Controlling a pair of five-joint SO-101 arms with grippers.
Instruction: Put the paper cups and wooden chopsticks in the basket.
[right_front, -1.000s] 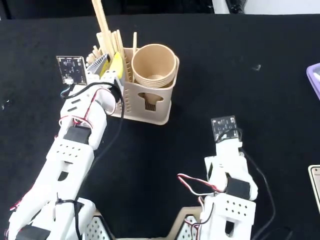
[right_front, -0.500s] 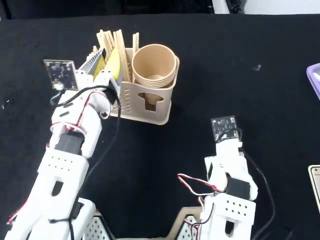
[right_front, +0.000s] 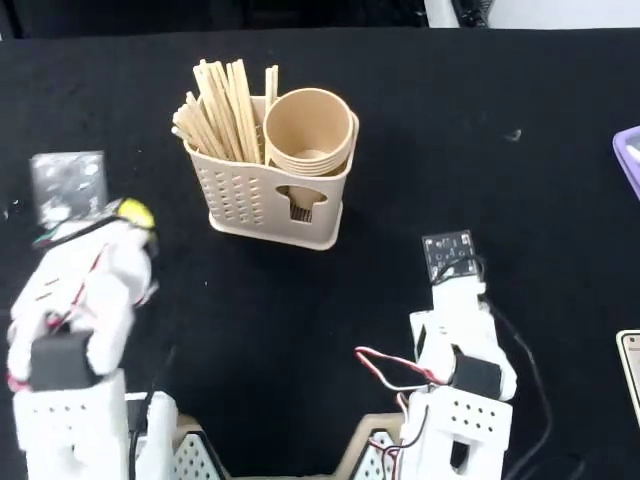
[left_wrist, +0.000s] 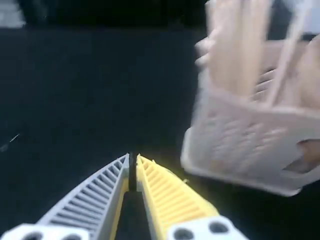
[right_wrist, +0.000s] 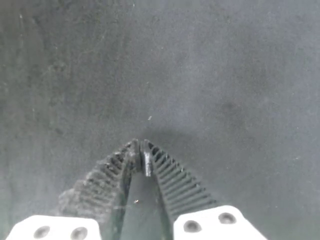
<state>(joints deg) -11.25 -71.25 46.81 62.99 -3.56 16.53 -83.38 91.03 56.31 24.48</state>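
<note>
Left of frame: left pincer (left_wrist: 132, 159) closed, empty, hovering over the bench (right_front: 420, 120), apart from the basket (right_front: 250, 195).

Upper centre-left: one basket, upright. Chopsticks (right_front: 215, 110) bunched in its left-hand compartment, roughly a dozen, exact count unclear. Paper cups (right_front: 308, 125) nested in its right-hand compartment, three or four rims showing.

Lower right of centre: right pincer (right_wrist: 140, 147) closed, empty, over the bench.

Judgement: loading looks complete. Next move calls only for parking both arms clear of the basket.
</note>
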